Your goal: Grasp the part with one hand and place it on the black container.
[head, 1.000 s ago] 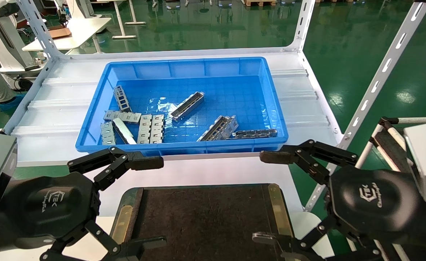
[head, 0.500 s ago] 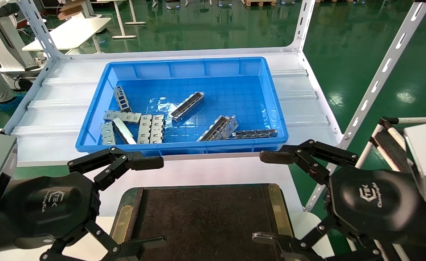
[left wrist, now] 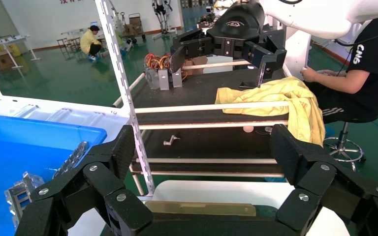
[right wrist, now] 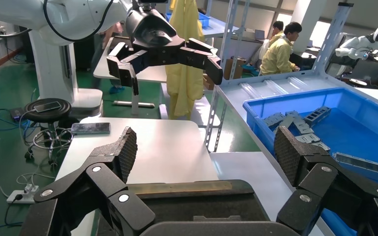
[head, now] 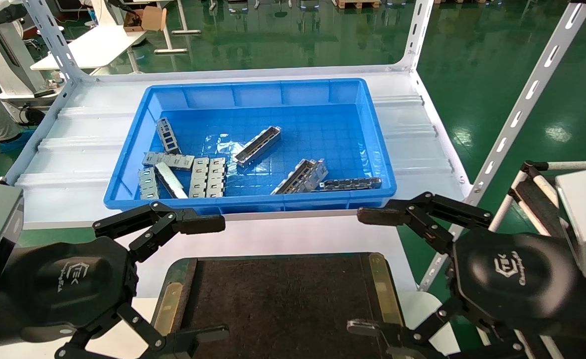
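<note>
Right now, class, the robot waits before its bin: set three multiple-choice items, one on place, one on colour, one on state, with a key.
1. Where do the metal parts lie?
A. in the bin
B. on the black tray
C. on the floor

2. What colour is the bin?
A. red
B. blue
C. white

3. How are both grippers?
A. open, empty
B. shut on a part
C. out of view

Key: 1 A, all parts sit inside the bin, the tray bare. 2 B, its walls are blue. 3 A, left gripper and right gripper hover over the tray, fingers spread.
</note>
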`<action>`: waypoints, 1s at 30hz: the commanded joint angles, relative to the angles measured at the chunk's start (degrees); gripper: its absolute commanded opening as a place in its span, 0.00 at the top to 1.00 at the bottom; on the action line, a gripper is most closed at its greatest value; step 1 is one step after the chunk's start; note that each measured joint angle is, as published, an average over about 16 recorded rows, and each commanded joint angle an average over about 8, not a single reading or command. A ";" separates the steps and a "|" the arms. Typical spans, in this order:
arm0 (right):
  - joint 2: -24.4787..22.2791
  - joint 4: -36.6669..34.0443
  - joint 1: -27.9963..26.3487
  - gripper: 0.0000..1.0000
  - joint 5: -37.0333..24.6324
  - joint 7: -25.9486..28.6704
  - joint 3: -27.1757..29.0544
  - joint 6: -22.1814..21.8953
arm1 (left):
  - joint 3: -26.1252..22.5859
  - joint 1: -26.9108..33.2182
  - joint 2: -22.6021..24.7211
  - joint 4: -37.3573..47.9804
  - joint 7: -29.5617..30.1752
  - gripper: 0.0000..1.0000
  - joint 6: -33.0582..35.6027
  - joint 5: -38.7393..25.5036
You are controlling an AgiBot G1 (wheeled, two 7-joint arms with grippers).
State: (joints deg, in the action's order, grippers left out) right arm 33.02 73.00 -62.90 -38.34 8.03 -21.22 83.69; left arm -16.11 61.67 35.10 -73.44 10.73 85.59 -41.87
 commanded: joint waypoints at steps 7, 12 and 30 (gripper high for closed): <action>0.00 0.00 0.00 0.00 0.00 0.00 0.00 0.00 | 0.00 -0.01 0.00 0.00 0.00 0.00 0.00 0.00; 0.00 -0.01 -0.01 0.00 0.00 -0.01 0.00 0.01 | -0.26 0.04 0.25 -0.04 0.12 0.00 -0.34 -0.43; 0.00 -0.03 -0.02 0.00 0.01 -0.02 -0.02 0.02 | -3.82 6.36 5.70 5.56 0.75 0.00 -6.09 -9.15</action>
State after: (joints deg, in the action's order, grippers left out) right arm 33.03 72.97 -62.92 -38.34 8.01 -21.24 83.71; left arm -19.92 68.10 40.99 -67.58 11.28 79.35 -51.06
